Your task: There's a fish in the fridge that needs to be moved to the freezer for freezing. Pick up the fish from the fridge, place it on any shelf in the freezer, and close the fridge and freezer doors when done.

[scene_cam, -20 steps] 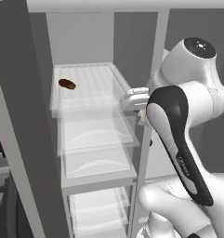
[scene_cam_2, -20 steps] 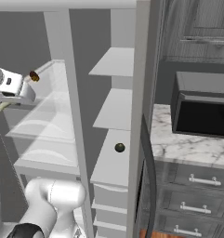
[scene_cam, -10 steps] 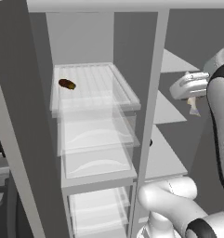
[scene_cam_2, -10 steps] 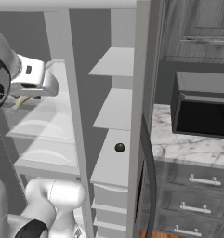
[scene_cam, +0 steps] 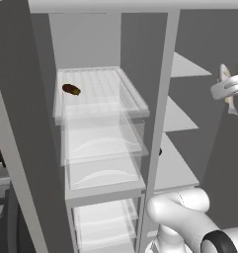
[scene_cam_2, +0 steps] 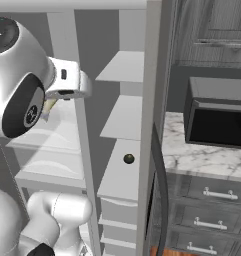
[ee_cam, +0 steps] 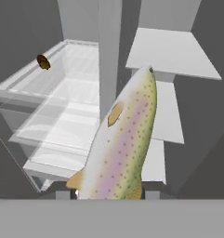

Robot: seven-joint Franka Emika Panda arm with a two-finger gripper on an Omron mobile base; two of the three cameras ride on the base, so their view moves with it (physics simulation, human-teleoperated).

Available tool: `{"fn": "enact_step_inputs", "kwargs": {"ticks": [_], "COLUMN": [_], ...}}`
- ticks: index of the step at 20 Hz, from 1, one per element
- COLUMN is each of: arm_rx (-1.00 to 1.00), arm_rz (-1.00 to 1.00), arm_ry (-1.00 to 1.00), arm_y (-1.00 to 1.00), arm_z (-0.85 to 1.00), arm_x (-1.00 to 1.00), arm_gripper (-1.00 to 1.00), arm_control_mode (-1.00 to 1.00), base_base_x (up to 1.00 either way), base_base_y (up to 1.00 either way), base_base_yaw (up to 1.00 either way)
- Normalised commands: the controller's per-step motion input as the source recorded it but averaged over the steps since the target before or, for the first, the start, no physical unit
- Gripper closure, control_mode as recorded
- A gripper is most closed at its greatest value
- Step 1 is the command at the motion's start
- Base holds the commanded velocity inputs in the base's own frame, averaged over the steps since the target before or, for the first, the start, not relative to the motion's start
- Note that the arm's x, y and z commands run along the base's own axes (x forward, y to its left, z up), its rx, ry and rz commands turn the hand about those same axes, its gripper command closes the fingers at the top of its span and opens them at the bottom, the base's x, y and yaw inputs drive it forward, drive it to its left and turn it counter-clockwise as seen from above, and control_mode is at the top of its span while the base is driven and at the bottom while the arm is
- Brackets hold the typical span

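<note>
Pincer (scene_cam: 228, 90): 1, clamped on fish | fish (ee_cam: 125, 139): 1, speckled in hand view, held in air before freezer (scene_cam: 182, 106) | shelves (ee_cam: 171, 51): 3 solid boards | fridge (scene_cam: 98, 99): 1 brown lump (scene_cam: 71, 89) on glass shelf | right base view adds: 1 dark ball (scene_cam_2: 128, 159) on low board, 1 microwave (scene_cam_2: 217, 117) on counter (scene_cam_2: 192, 155)

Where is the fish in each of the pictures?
Left base view: the fish hangs at the far right edge, held in the gripper, in front of the freezer shelves.
Right base view: just a pale tip of it pokes out below the white hand, at the left.
Hand view: it fills the middle, pointing up towards the shelves.
Shared landmark: the grey divider post between fridge and freezer.
</note>
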Motion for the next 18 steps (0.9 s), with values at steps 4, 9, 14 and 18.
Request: {"fn": "enact_step_inputs", "kwargs": {"ticks": [4, 9, 14, 18], "arm_rx": [0.01, 0.0, 0.0, 0.0], "arm_rz": [0.0, 0.0, 0.0, 0.0], "arm_ry": [0.0, 0.0, -0.04, -0.03], "arm_y": [-0.36, -0.16, -0.16, -0.09], "arm_z": [0.13, 0.03, 0.0, 0.0], "arm_x": [0.46, 0.6, 0.59, 0.64], "arm_gripper": [1.0, 1.0, 1.0, 1.0], "arm_control_mode": [-1.0, -1.0, -1.0, -1.0], "base_base_x": [0.0, 0.0, 0.0, 0.0], "base_base_y": [0.0, 0.0, 0.0, 0.0], "base_base_yaw": [0.0, 0.0, 0.0, 0.0]}}
